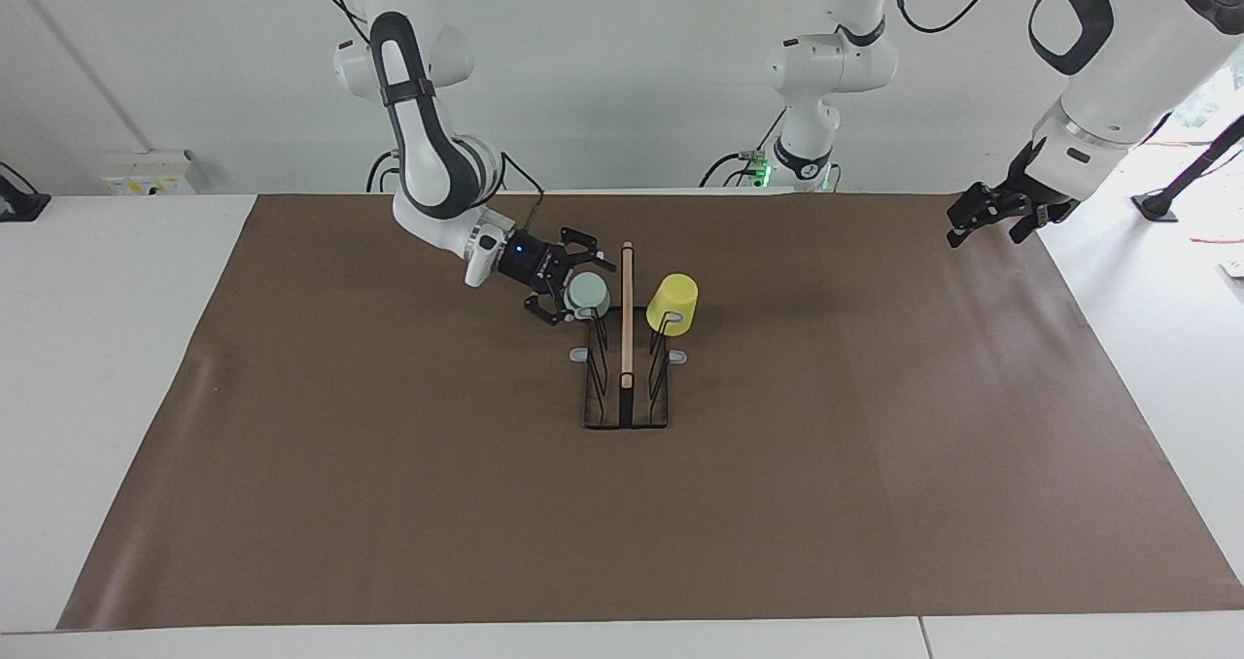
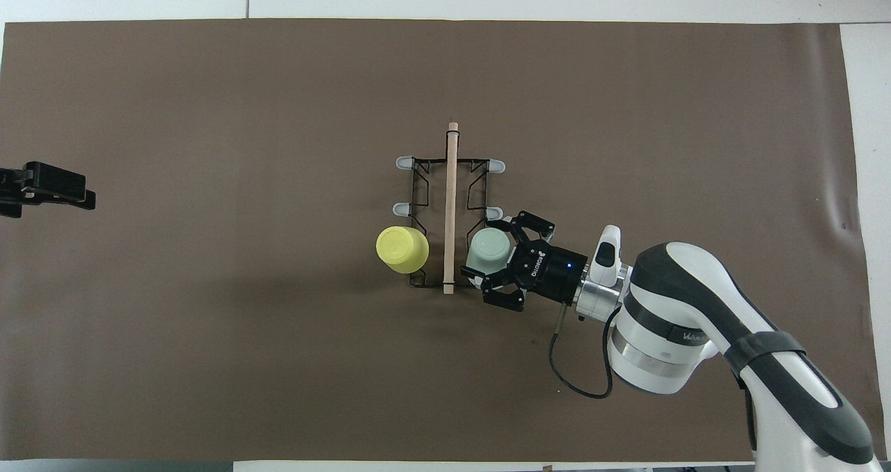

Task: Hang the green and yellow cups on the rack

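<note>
Yellow cup [image 1: 673,301] hangs upturned on a rack [image 1: 626,387] peg, on the side toward the left arm's end of the tabletop [image 1: 117,367]; this item appears complete. Green cup [image 1: 587,294] sits upturned at the matching peg on the side toward the right arm's end, both cups on the pegs nearest the robots. Right claw [image 1: 575,294] is around the green cup with fingers spread open; whether a finger touches the cup wall cannot be confirmed from either view. Left claw [image 1: 984,220] waits open over the mat's edge at its own end, well apart from the rack. Risks noted: seating of the green cup on its peg is not visible, since the claw and cup hide the peg tip; if the peg is only at the rim, the cup may tip off toward the tabletop once unsupported. A sideways or tilted withdrawal could let a finger drag the cup off, or catch the wire and shift the light rack, which in turn could shake the yellow cup loose. A straight pull back along the claw's own axis looks the safest exit.
</note>
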Robot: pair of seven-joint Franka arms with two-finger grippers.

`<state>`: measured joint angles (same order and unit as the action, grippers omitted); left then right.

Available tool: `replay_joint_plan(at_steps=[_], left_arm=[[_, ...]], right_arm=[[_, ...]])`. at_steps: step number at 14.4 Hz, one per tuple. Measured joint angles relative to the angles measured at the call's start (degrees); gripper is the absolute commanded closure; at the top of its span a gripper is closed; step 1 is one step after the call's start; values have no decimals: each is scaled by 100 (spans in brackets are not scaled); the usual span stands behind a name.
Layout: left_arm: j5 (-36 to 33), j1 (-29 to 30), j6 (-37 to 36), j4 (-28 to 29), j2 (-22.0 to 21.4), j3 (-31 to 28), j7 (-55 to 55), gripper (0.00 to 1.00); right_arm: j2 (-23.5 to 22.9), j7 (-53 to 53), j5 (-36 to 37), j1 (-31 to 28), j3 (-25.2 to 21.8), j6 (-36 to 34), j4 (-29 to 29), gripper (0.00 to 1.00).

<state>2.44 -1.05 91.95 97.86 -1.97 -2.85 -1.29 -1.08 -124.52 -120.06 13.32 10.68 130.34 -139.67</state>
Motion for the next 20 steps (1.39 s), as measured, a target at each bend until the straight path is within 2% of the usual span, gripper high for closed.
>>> replay_joint_plan(at_steps=[2, 5, 9, 12, 14, 16, 20], left_arm=[[0, 0, -5, 0, 0, 0, -12, 0], [-1, 0, -17, 2, 0, 0, -30, 0], [-104, -1, -26, 2, 0, 11, -51, 0], [-109, -1, -26, 2, 0, 11, -50, 0], [-112, 0, -24, 2, 0, 11, -50, 0], [-112, 0, 0, 2, 0, 12, -50, 0], [-114, 0, 66, 2, 0, 12, -48, 0]], right_arm=[[155, 327, 154, 2, 6, 88, -29, 0], [300, 655, 1052, -328, 2, -65, -23, 0], [726, 1170, 2483, -1500, -52, -1231, 37, 0], [785, 1345, 3545, -2344, -77, -2037, 152, 0], [785, 1749, 4475, -2819, -84, -2489, 492, 0], [791, 2605, 5592, -3142, -93, -2861, 1117, 0], [854, 4776, 7775, -3241, -77, -3491, 2581, 0]])
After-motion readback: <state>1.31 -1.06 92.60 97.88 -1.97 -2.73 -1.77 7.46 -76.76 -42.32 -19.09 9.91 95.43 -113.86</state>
